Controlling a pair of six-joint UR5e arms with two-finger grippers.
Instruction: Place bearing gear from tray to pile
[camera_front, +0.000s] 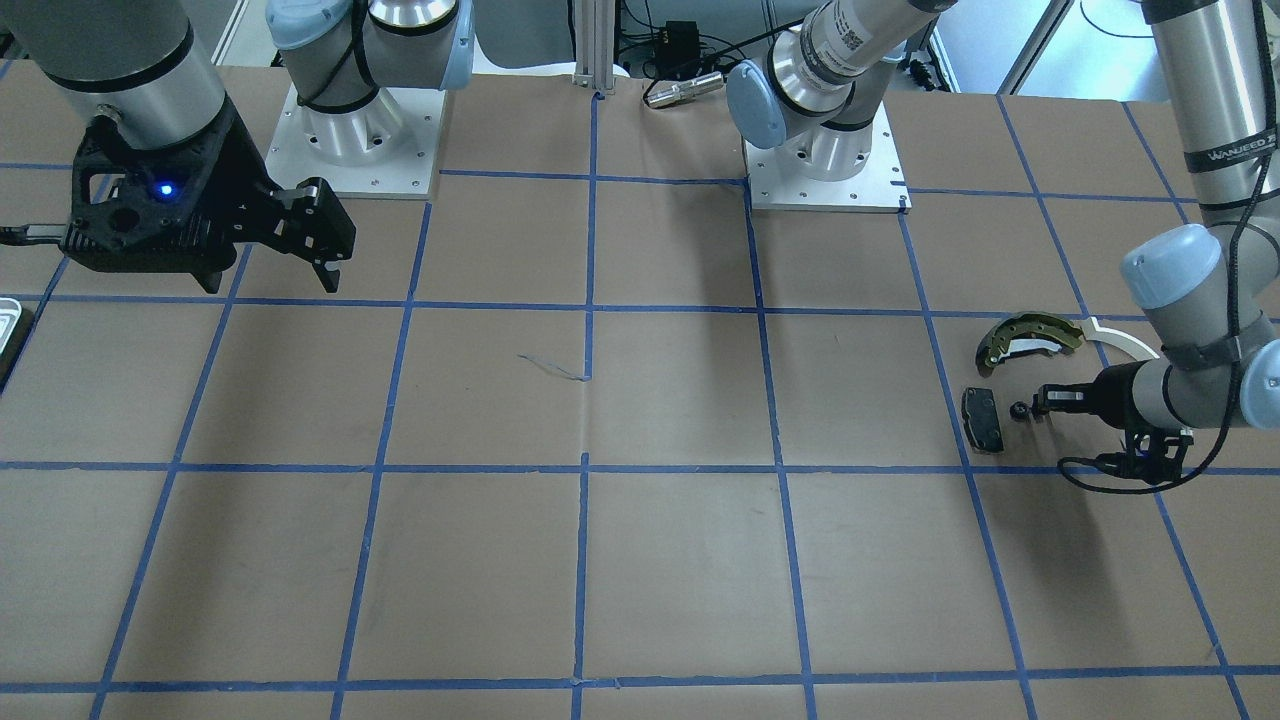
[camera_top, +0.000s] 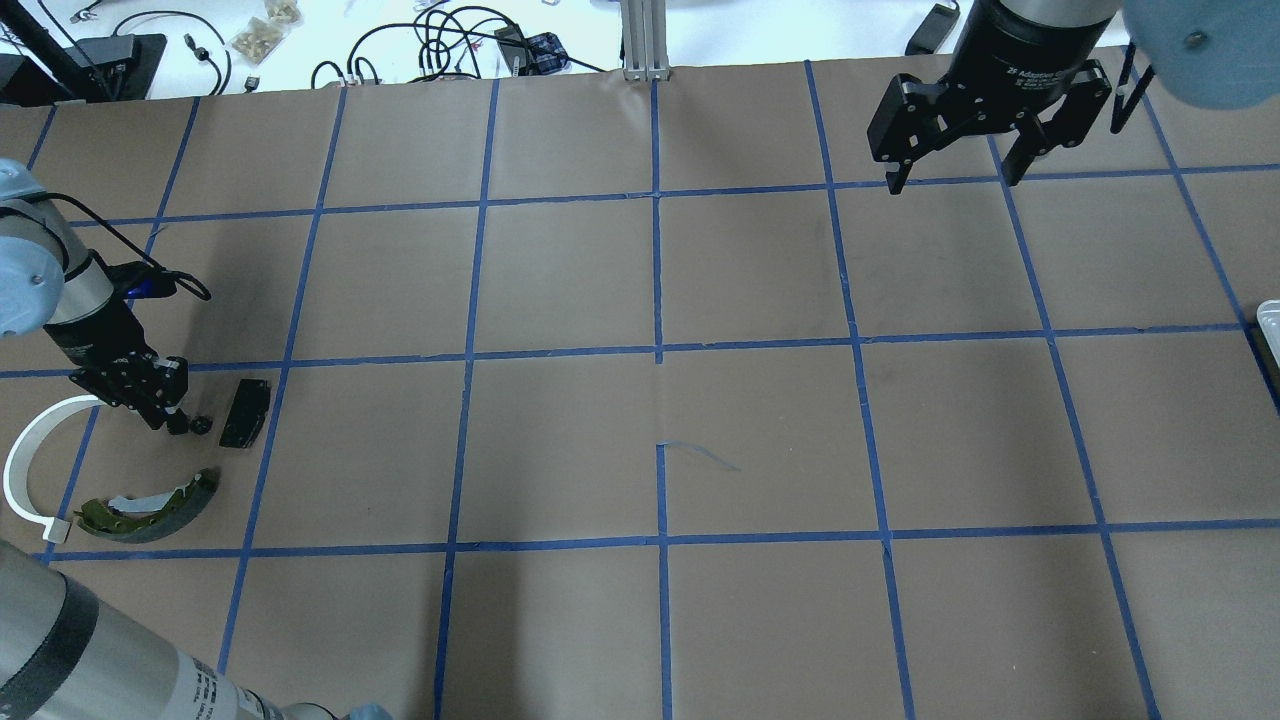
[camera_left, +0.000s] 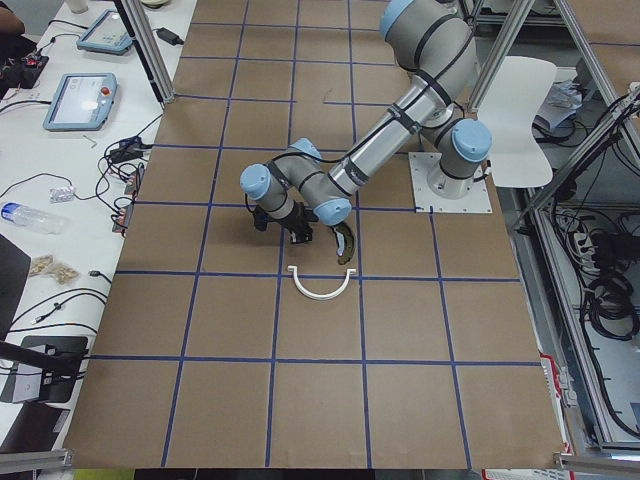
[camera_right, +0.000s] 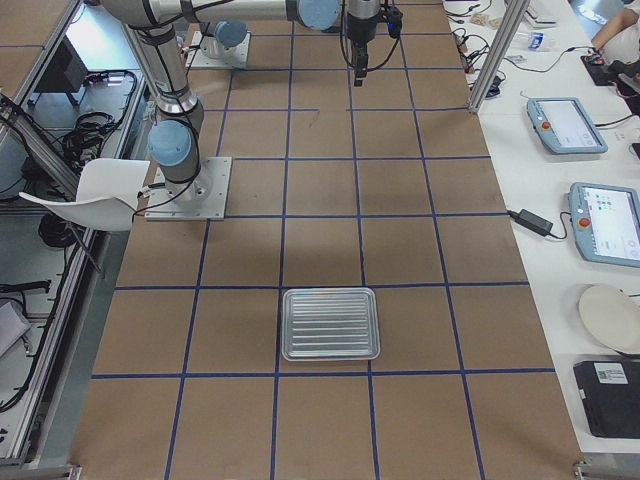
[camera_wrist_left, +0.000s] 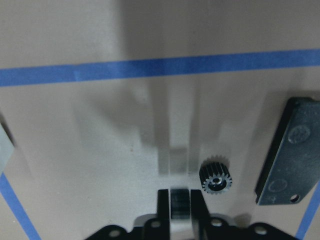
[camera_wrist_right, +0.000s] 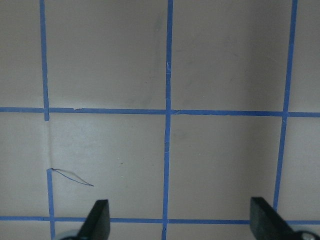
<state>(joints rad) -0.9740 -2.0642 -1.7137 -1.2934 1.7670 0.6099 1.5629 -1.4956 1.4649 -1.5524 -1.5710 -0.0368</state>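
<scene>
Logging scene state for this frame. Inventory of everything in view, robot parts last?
table: 1, brown with a blue tape grid, under everything
tray: 1, silvery white, ribbed, at the table's end on the robot's right
gear: 1, small, black, flat on the table beside the left fingertips, not gripped
brake pad: 1, black, next to the gear
brake shoe: 1, olive-gold, curved, near the pad
half-ring strip: 1, white, beside the shoe
left gripper: 1, black, low at the pile, a small dark part between its fingertips
right gripper: 1, black, open, raised above bare table
</scene>
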